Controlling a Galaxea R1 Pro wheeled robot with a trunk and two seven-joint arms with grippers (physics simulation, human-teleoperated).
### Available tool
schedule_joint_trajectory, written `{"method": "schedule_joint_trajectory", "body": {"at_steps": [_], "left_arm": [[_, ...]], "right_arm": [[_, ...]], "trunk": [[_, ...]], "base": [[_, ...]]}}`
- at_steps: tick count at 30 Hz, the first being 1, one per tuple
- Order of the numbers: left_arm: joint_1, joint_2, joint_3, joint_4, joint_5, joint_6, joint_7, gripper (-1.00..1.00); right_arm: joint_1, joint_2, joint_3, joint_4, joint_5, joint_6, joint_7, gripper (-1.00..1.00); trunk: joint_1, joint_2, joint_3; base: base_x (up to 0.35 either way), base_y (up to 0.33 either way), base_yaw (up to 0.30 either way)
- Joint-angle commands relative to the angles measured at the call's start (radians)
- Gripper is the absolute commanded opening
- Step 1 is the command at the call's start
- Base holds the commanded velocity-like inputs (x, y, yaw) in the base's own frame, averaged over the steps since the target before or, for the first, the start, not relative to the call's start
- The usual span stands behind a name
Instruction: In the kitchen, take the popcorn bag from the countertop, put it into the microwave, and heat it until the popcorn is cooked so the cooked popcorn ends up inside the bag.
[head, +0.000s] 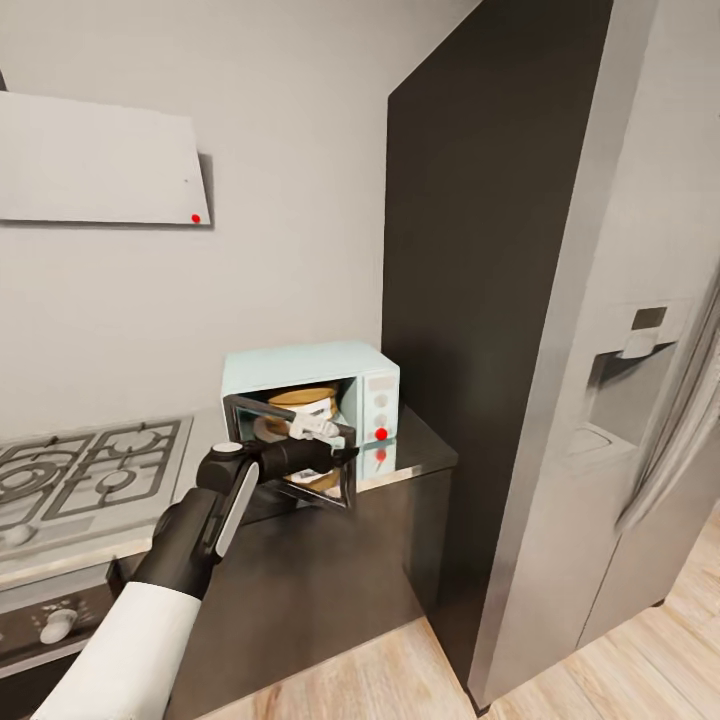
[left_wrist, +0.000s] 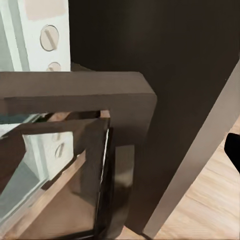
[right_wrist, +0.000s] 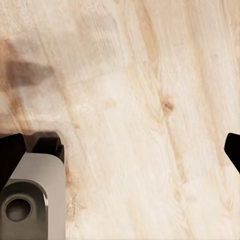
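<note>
The pale mint microwave (head: 300, 362) stands on the grey countertop (head: 420, 455), next to the tall dark cabinet. Its black-framed glass door (head: 250, 412) hangs partly open. Inside sits the brown popcorn bag (head: 305, 403) with its white label facing out. My left gripper (head: 338, 438) is at the door's free edge, in front of the opening. In the left wrist view the door frame (left_wrist: 75, 92) fills the foreground, with one black fingertip (left_wrist: 233, 150) far out at the side, so that gripper is open. My right gripper (right_wrist: 120, 150) hangs open over the wood floor (right_wrist: 150, 90).
A gas hob (head: 90, 470) is set into the counter left of the microwave, with an oven knob (head: 58, 625) below it. A dark tall cabinet (head: 470, 300) and a steel fridge (head: 610, 420) stand to the right. A range hood (head: 100, 160) hangs on the wall.
</note>
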Motion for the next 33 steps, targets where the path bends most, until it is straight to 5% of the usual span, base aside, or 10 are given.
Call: {"method": "schedule_joint_trajectory", "body": {"at_steps": [1, 21, 26, 33], "left_arm": [[-0.001, 0.0, 0.001, 0.0, 0.001, 0.007, 0.002, 1.0], [-0.001, -0.003, -0.001, -0.001, 0.004, 0.007, 0.011, 1.0], [-0.001, -0.006, -0.001, 0.0, 0.003, 0.007, 0.073, 1.0], [-0.001, -0.007, -0.001, 0.0, 0.005, 0.007, 0.081, 1.0]], "right_arm": [[-0.001, 0.0, -0.008, 0.001, 0.009, 0.0, 0.002, 1.0], [-0.001, 0.001, -0.007, 0.001, 0.011, 0.003, 0.002, 1.0], [-0.001, 0.001, -0.007, 0.001, 0.011, 0.005, 0.002, 1.0], [-0.001, 0.021, -0.007, 0.001, 0.011, 0.01, 0.002, 1.0]], "trunk": [[0.0, -0.001, -0.001], [0.0, -0.001, -0.001], [0.0, -0.001, -0.001], [0.0, -0.001, -0.001]], "base": [[0.006, 0.0, 0.0], [0.175, 0.0, 0.0], [0.194, 0.0, 0.0], [0.191, 0.0, 0.0]]}}
